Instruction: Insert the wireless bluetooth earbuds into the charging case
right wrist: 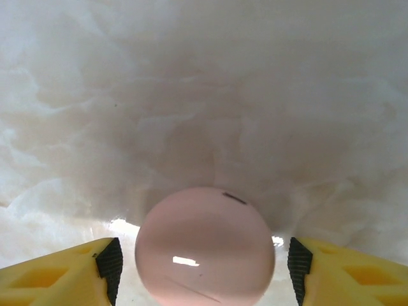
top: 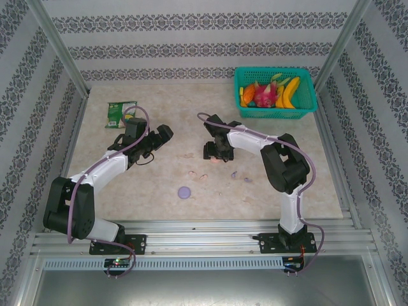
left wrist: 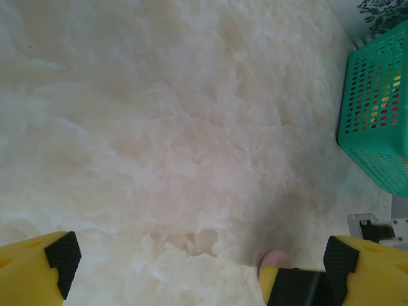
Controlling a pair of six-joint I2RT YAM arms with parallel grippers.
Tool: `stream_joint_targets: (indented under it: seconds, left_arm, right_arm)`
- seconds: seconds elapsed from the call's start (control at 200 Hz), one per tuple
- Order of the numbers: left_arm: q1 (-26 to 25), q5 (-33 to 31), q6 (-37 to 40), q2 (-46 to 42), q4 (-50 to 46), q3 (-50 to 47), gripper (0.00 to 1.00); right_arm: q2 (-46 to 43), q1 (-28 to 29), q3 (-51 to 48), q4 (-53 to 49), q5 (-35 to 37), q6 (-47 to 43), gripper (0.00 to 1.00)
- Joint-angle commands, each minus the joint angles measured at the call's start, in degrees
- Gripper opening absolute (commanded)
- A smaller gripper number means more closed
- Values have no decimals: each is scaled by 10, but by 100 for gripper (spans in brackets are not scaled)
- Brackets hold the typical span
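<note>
A round pale pink charging case (right wrist: 204,248) lies closed on the marble table between the fingers of my right gripper (right wrist: 204,262). The jaws stand open, with a gap on each side of the case. From above, the right gripper (top: 214,153) hangs low over the table's middle with the case (top: 219,160) under it. A round purple case (top: 185,192) lies nearer the front. Tiny earbuds lie scattered near them: pale pink ones (top: 203,178) and pale purple ones (top: 234,173). My left gripper (top: 160,136) is open and empty, left of the right one. Its view (left wrist: 201,261) catches the pink case's edge (left wrist: 275,258).
A green basket (top: 306,108) of toy fruit stands at the back right and also shows in the left wrist view (left wrist: 376,115). A green packet (top: 121,113) lies at the back left. Metal rails and patterned walls bound the table.
</note>
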Motion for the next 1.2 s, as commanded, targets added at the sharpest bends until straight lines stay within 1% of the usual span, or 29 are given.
stream_joint_targets:
  seconds: [0.0, 0.28, 0.39, 0.55, 0.704, 0.864, 0.954, 1.059, 1.194]
  left_arm:
    - [-7, 2, -2, -8, -5, 11, 100]
    - [-8, 2, -6, -8, 0, 9, 100]
    - [-8, 3, -8, -7, 3, 8, 100]
    - [-9, 3, -10, -4, 5, 8, 100]
    - [-9, 1, -10, -5, 5, 5, 100]
    - [-10, 3, -9, -5, 1, 7, 100]
    - [-10, 3, -6, -4, -1, 11, 100]
    - [-10, 3, -6, -1, -2, 14, 100]
    - [-10, 4, -9, 4, -3, 18, 100]
  right_arm:
    - [4, 12, -8, 0, -4, 13, 72]
    - [-8, 31, -8, 16, -44, 34, 72]
    - [-15, 34, -12, 12, -40, 37, 72]
    - [-27, 26, -28, 9, -13, 63, 72]
    - [-57, 16, -48, 34, -5, 90, 73]
    - [-97, -19, -47, 58, -6, 72, 75]
    - [-106, -48, -33, 73, -38, 43, 77]
    - [-89, -66, 4, 60, -62, 11, 77]
    - [-50, -68, 36, 47, -77, -5, 77]
